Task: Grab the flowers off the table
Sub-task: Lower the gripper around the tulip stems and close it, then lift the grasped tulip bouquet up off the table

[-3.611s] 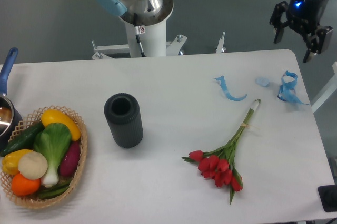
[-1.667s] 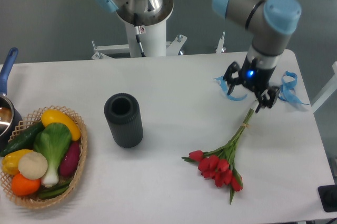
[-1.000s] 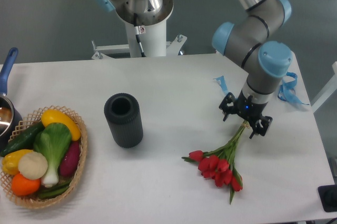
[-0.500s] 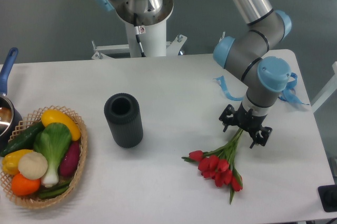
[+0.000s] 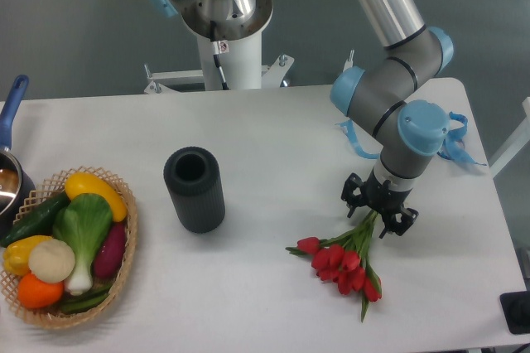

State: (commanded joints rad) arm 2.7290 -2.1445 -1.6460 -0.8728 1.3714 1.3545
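Surface (image 5: 273, 303) space on the right is where the flowers (image 5: 346, 262) are seen lying flat. The pincer (image 5: 379, 211) has been brought down along the stems from the cut ends toward the blooms; its fingers are spread apart astride the stems, nothing gripped. Closing is judged the next step. No writing or labels can be read.

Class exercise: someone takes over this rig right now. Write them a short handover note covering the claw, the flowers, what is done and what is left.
Claw: open, low over the stems, one finger on each side, not yet closed.
Flowers: flat on the table, red heads toward the front edge, stems running up under the claw.
Done: approach and alignment over the stems.
Left: close on the stems, then lift the bunch.
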